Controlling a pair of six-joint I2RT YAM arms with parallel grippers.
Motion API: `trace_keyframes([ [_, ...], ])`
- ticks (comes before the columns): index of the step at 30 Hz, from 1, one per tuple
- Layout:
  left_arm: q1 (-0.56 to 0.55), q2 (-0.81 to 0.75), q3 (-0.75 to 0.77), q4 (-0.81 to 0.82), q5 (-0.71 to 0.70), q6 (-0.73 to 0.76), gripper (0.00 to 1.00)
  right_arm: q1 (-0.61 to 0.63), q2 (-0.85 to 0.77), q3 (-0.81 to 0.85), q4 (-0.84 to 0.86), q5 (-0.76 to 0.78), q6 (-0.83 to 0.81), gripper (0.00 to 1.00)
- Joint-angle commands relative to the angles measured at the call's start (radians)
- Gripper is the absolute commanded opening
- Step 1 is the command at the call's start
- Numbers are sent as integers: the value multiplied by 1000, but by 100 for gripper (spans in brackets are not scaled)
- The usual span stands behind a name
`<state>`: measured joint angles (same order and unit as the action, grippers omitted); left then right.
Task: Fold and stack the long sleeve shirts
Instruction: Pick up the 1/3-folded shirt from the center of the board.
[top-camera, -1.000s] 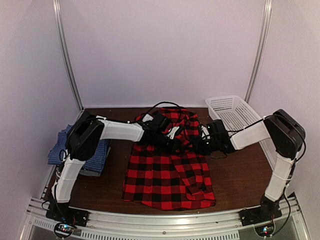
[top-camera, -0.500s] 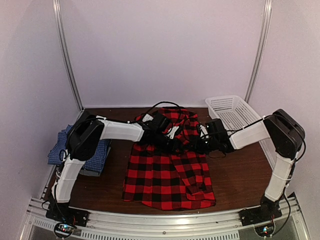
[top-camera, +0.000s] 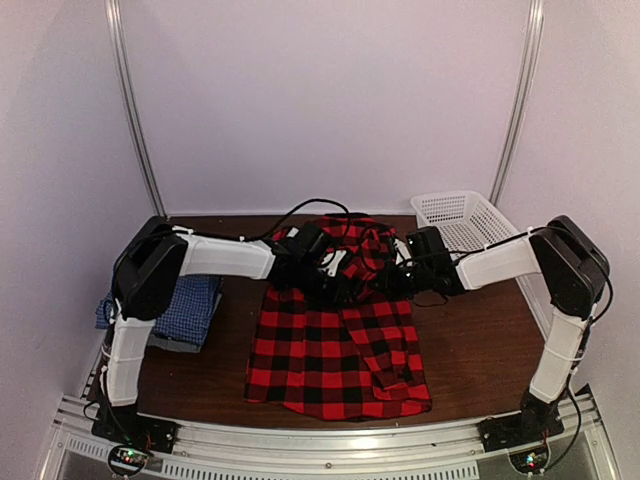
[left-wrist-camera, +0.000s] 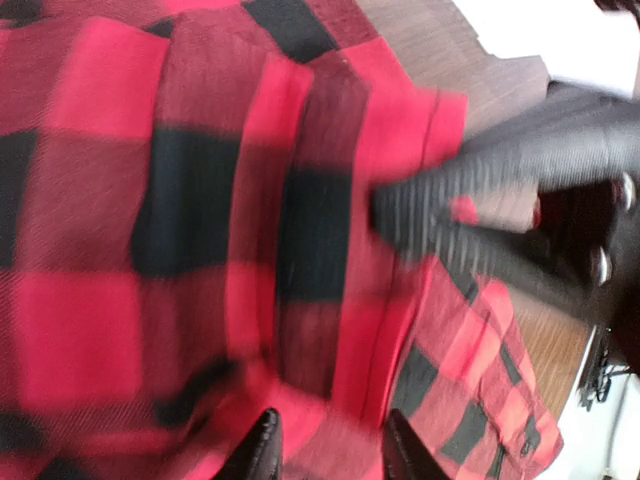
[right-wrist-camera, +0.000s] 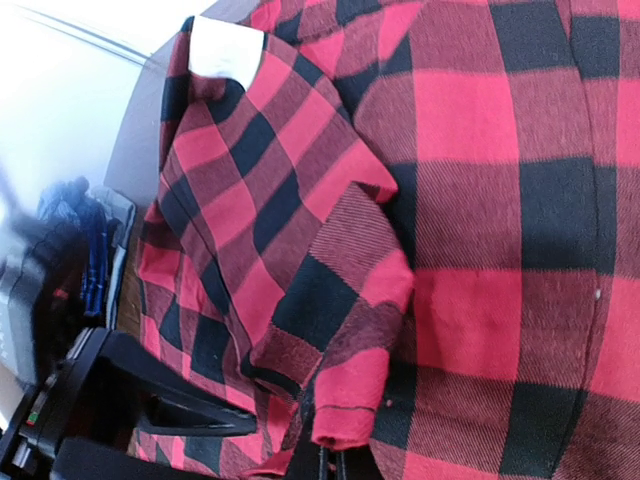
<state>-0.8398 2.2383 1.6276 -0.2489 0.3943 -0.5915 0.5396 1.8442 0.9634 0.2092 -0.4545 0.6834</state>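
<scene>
The red-and-black plaid shirt (top-camera: 338, 345) lies spread on the table's middle, its top part bunched between both grippers. My left gripper (top-camera: 347, 286) hangs low over the bunched cloth (left-wrist-camera: 200, 220), its fingers apart with plaid cloth between the tips (left-wrist-camera: 333, 455). My right gripper (top-camera: 386, 284) is shut on a folded edge of the plaid shirt (right-wrist-camera: 360, 400), fingers pressed together (right-wrist-camera: 335, 465). It faces the left gripper, a hand's width away. The blue checked shirt (top-camera: 188, 308) lies folded at the left on a grey one (top-camera: 185, 343).
A white mesh basket (top-camera: 465, 218) stands at the back right corner. Brown table (top-camera: 480, 340) shows right of the shirt and in a strip (top-camera: 235, 330) left of it. White walls close off the back and sides.
The left gripper has moved a little to the left and the right one a little toward the back wall, and the shirt's top part looks much as before. The left arm's shoulder has swung left.
</scene>
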Motion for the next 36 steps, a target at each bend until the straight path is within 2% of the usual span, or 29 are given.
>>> trace_keyframes([
  [1,31,-187,-106,-63,-79,2,41,6,-45,77,-48,49,-55,0],
  [7,43,-371,-260,-193,-189,-38,44,6,-51,164,-97,62,-98,0],
  [14,44,-585,-507,-332,-321,-172,43,6,-36,286,-146,57,-167,0],
  [22,34,-835,-796,-344,-305,-336,41,6,4,466,-202,77,-271,0],
  [36,-70,-873,-952,-261,-228,-445,38,9,92,754,-265,54,-364,0],
])
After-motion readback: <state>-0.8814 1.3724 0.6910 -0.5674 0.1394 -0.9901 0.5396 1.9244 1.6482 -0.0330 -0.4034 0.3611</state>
